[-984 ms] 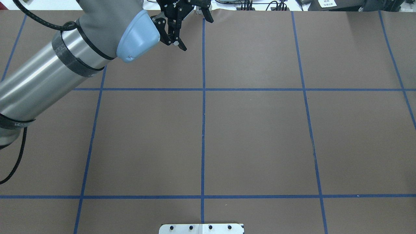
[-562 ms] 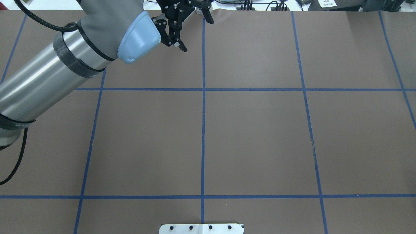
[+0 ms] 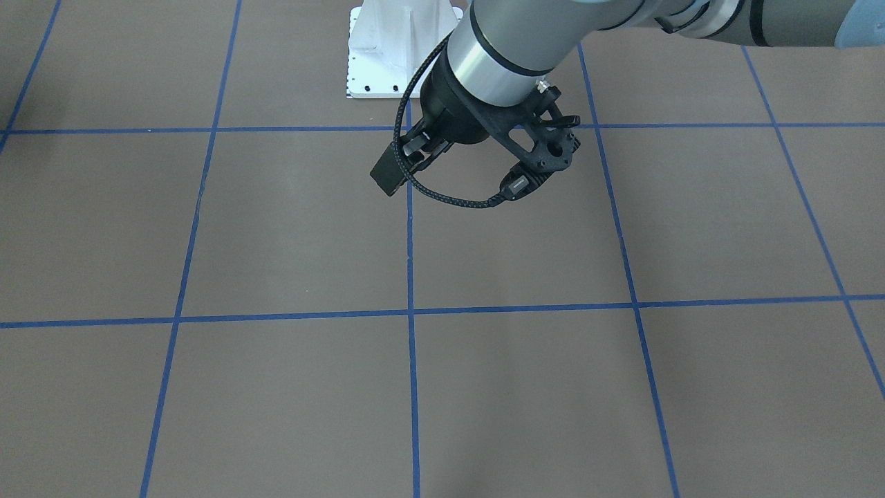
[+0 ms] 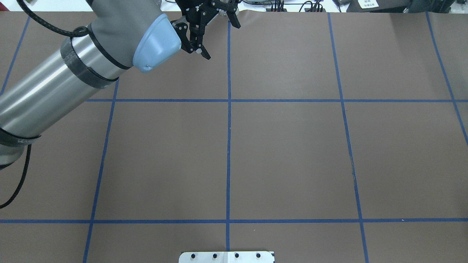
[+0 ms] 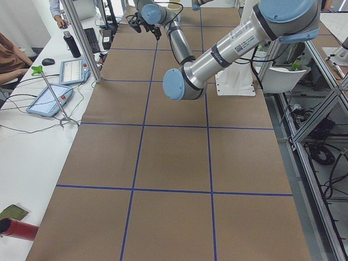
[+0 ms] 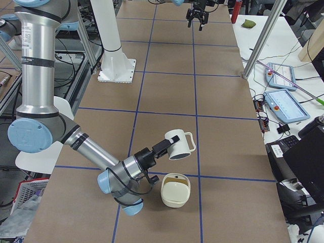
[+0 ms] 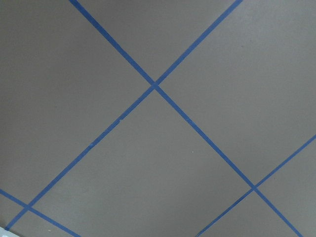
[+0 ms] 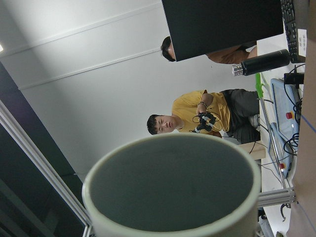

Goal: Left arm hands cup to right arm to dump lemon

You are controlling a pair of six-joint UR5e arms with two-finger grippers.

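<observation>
The white cup (image 6: 179, 144) hangs in the air at the tip of my right arm (image 6: 91, 147), tipped on its side, handle to the right, just above a cream tub (image 6: 175, 191). The right gripper is shut on the cup. The right wrist view looks into the cup (image 8: 173, 187); its grey inside shows no lemon. No lemon slices show in any view. My left gripper (image 4: 223, 41) is open and empty at the table's far edge. It also shows small in the exterior right view (image 6: 197, 14). The left arm's wrist bracket (image 3: 532, 138) shows in the front view.
The table is brown paper with blue tape lines (image 4: 228, 146). The white robot base plate (image 4: 226, 256) sits at the near edge. Tablets (image 6: 283, 76) and a bottle lie on the operators' desk. An operator in yellow (image 8: 197, 116) sits beyond the table.
The left arm's elbow and gripper have barely moved; the gripper stays open.
</observation>
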